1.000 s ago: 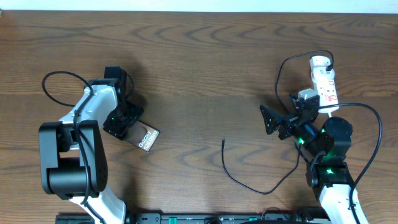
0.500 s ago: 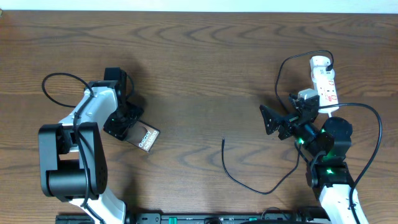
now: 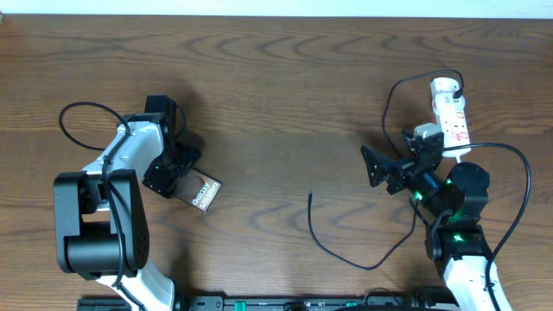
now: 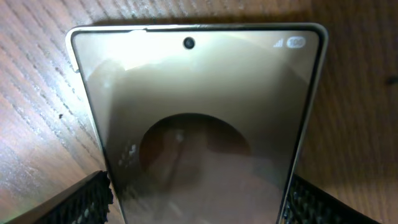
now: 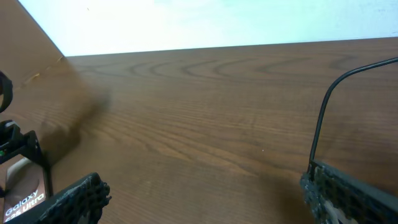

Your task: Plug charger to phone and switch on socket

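Note:
The phone [image 3: 204,192] lies flat on the left of the table with its white lettering up. My left gripper [image 3: 177,173] is opening around its upper left end. In the left wrist view the phone [image 4: 199,112] fills the frame and a finger stands beside each long edge [image 4: 199,208]. The charger [image 3: 346,257] lies loose in the middle, its tip [image 3: 310,195] free on the wood. My right gripper [image 3: 373,168] is open and empty, right of the tip; nothing lies between its fingers [image 5: 202,199]. The socket [image 3: 451,108] lies at the back right, behind the right arm.
The charger cable [image 3: 389,99] loops up left of the socket and shows as a thin black line in the right wrist view [image 5: 323,112]. The phone's lettering [image 5: 25,199] and the left arm [image 5: 12,143] show at that view's left edge. The black cord [image 3: 458,154] runs near the right arm.

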You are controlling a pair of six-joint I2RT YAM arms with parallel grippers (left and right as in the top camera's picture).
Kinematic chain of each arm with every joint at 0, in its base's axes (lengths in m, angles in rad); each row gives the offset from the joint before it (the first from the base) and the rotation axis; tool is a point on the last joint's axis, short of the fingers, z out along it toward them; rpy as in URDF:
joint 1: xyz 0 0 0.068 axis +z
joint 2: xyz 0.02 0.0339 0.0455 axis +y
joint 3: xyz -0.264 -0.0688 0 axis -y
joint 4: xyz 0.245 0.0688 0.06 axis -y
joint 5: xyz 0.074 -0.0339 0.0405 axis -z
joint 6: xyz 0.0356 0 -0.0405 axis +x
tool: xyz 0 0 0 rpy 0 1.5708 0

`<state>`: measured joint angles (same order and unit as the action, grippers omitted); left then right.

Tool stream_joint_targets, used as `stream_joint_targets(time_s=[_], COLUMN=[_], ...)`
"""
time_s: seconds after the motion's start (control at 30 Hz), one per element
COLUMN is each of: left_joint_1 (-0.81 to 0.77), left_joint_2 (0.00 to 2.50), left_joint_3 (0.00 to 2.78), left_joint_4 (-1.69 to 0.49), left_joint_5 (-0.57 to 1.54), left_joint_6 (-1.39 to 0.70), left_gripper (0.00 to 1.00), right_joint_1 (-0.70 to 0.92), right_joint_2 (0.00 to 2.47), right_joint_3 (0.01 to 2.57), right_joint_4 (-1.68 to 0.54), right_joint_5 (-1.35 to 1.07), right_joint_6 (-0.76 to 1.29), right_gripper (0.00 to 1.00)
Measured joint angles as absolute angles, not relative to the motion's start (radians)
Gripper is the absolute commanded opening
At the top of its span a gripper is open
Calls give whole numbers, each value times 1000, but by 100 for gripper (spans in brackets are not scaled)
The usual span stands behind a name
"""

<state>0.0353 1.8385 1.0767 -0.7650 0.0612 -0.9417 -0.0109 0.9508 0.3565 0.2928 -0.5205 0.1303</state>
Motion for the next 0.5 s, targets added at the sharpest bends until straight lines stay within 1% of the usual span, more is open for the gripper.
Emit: stream_joint_targets(time_s=[0.5], left_joint_1=[36], left_joint_2=[1838], left_joint_3=[1077], left_joint_4=[-769], left_joint_5=[60], left_joint_6=[-941], left_gripper=[88], right_joint_1=[-11], right_joint_2=[951], right_joint_3=[356], right_joint_4=[289], right_joint_5=[-521], right_joint_6=[130], right_gripper=[99])
